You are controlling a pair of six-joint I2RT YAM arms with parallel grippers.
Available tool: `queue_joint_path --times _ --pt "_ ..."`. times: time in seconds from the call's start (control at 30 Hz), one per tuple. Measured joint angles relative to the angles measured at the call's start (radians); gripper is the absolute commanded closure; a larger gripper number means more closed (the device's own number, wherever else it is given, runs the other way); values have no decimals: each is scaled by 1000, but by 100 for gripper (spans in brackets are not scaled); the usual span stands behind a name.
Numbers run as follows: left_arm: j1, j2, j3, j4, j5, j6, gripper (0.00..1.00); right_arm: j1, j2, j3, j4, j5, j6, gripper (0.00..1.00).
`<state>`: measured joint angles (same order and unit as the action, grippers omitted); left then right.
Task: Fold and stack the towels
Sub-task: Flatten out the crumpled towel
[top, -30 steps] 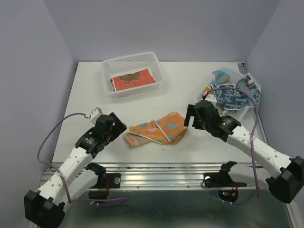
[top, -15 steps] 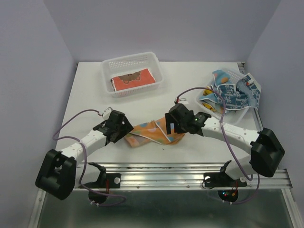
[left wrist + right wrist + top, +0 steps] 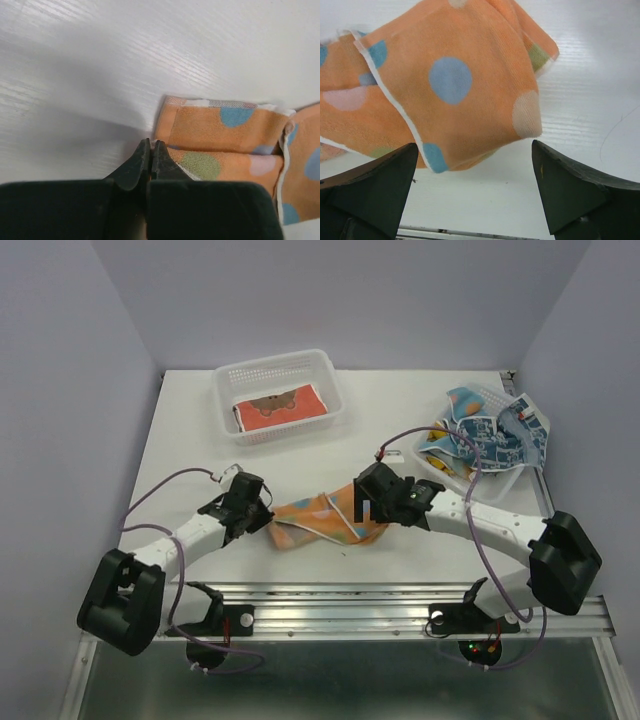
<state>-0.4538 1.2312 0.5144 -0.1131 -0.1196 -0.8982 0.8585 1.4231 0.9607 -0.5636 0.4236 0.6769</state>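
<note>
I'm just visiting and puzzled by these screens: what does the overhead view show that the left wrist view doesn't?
Only overhead: both arms, the open right gripper, a basket holding a red-orange towel, and blue patterned towels heaped far right. Only the left wrist: up close, the left gripper shut at the cloth's edge. Both: the orange dotted towel on the white table.

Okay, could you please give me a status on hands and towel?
Left hand shut at edge of orange dotted towel, pinch unclear. Right hand open at its other end. Nothing obstructing.
</note>
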Motion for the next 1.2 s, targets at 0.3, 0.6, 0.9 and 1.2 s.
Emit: queue_joint_path --times 0.3,0.6,0.9,1.2 --pt "-46 -398 -44 -18 42 45 100 -2 -26 -128 80 -7 84 4" --pt "-282 -452 -72 1 65 48 100 -74 200 -81 322 -108 28 12" --pt "-611 -98 43 112 17 45 50 -257 409 168 559 -450 -118 11" --pt "-760 206 359 98 -81 93 1 -323 199 125 432 -351 -165 0"
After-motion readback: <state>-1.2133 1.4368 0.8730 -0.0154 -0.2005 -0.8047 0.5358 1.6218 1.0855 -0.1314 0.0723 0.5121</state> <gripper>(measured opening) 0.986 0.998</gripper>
